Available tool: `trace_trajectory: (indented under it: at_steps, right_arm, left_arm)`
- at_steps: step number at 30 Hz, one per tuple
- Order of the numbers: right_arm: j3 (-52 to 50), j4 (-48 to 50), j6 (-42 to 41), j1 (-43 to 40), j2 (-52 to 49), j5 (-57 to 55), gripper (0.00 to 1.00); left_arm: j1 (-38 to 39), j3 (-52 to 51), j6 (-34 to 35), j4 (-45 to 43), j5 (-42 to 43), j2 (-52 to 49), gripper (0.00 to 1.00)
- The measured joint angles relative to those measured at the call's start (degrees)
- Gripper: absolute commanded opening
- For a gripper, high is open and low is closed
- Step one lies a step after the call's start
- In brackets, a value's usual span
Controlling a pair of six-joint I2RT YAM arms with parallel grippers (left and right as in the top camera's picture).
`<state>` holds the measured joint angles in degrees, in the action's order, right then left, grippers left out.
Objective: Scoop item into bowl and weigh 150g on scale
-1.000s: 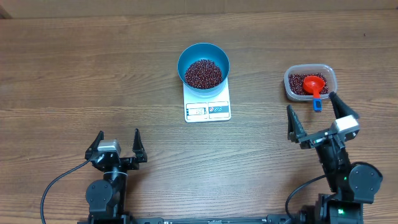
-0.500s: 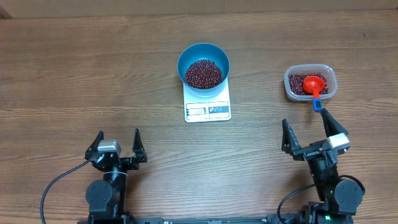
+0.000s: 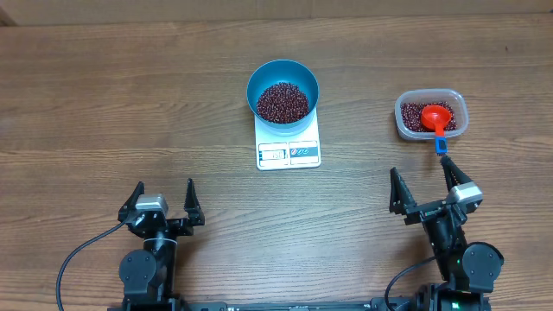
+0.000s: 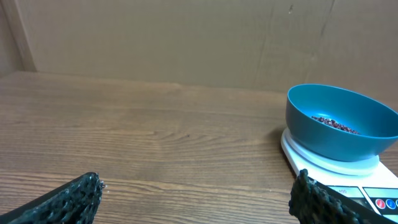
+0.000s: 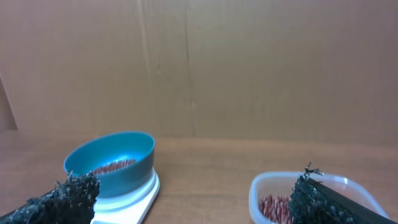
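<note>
Both grippers stand wide open and empty at the near edge of the table (image 3: 104, 95).
The left gripper (image 3: 165, 187) and right gripper (image 3: 420, 169) hold nothing, well back from the work. Further out, the blue bowl (image 3: 256, 79) sits on the white scale (image 3: 289, 154) with a heap of maroon beans (image 3: 282, 102) inside. To its right, a clear tub (image 3: 403, 111) holds more beans and a red scoop (image 3: 435, 115).
</note>
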<state>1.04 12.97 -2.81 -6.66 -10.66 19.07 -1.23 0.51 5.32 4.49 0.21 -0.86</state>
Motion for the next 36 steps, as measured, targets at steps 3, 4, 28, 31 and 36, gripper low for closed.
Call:
trace_trajectory:
  at_steps: [3,4,28,31,36]
  right_arm:
    - [0.0,-3.45,-0.02,0.0,1.6,-0.02,1.0]
    - [0.0,-4.52,-0.07,0.0,2.25,-0.02,1.0]
    - [0.0,-16.41,2.86,0.74,9.81,-0.63,1.0]
    - [0.0,-16.55,2.93,0.74,9.81,-0.61,1.0]
    - [0.0,-16.57,3.04,0.74,9.81,-0.61,1.0]
  left_arm:
    - [0.0,0.0,0.0,0.0,0.0,0.0,0.99]
    - [0.0,0.0,0.0,0.0,0.0,0.0,1.0]
    - [0.0,0.0,0.0,0.0,0.0,0.0,1.0]
    - [0.0,0.0,0.0,0.0,0.0,0.0,0.99]
    - [0.0,0.0,0.0,0.0,0.0,0.0,1.0]
